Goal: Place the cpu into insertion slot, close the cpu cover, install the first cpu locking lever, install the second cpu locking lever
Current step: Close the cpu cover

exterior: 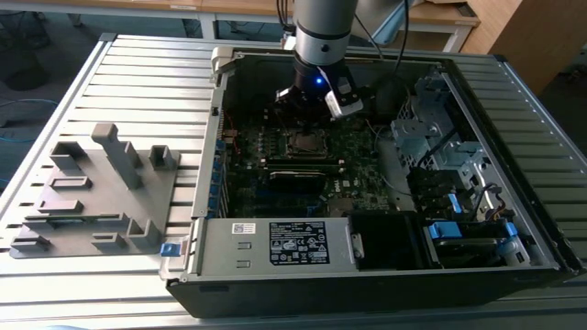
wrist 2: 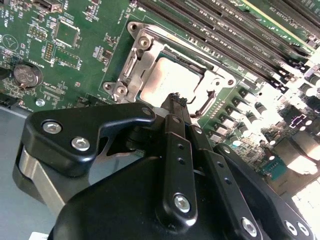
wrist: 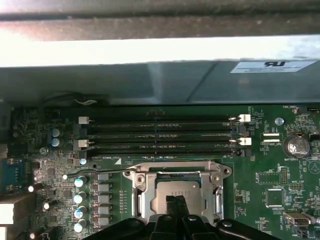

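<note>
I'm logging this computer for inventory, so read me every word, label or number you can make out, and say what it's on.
Black label on the power supply: print too small to read.
Small sticker beside it: too small.
White sticker on the case wall, first wrist view: blurred.
Lettering on the green board: too small.
Nothing reads clearly.

- The arm (exterior: 323, 31) is seen reaching straight down from the top of the exterior view, its silver-grey section held upright.
- A blue light (exterior: 318, 82) is shown lit on the black wrist (exterior: 310, 93).
- The gripper (wrist 2: 175, 102) is pointed downward, and its black fingers (wrist 2: 172, 150) are seen drawn together at the tips in the second wrist view.
</note>
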